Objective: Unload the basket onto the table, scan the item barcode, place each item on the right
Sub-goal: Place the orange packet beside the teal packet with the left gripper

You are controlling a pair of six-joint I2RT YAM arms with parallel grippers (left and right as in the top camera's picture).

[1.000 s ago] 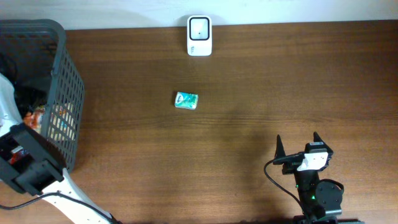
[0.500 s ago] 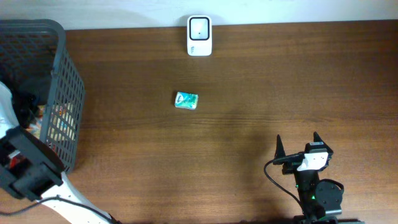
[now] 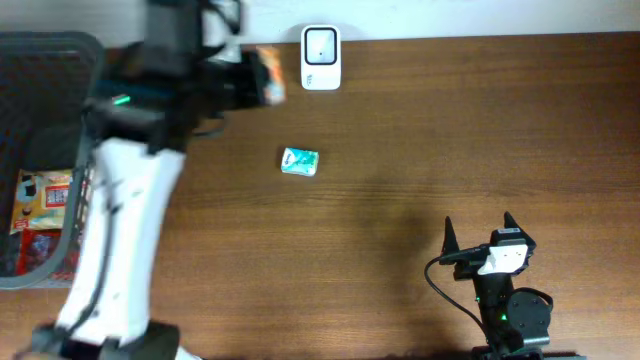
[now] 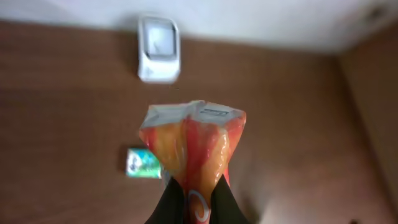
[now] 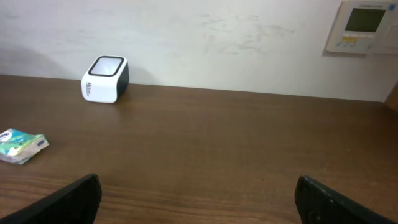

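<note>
Overhead, the big change is on the left: a second ago the left arm was down in the grey basket (image 3: 40,40) at the table's left edge with its jaws spread, and now it has swung up across the table (image 3: 450,130) to the far edge, blurred with motion, so that the left gripper (image 3: 250,80) hangs just left of the white scanner (image 3: 320,58). Its jaws have shut, and the left wrist view shows what on: the black fingers (image 4: 169,200) pinch the bottom of an orange and red snack packet (image 4: 193,146), lifted clear of the wood. I take it the pick is done and the presenting step is under way; the packet is near the scanner but not yet in front of its window. The packet's long axis runs straight out from the fingers, its crimped top edge pointing away from the gripper toward the back wall, with the scanner a little to one side of that line. No barcode is visible, so I cannot tell which face carries it; a turn may be needed. The small green packet (image 3: 299,161) lies unmoved mid-table. The right gripper (image 3: 478,235) stays parked near the front edge, jaws wide and empty
</note>
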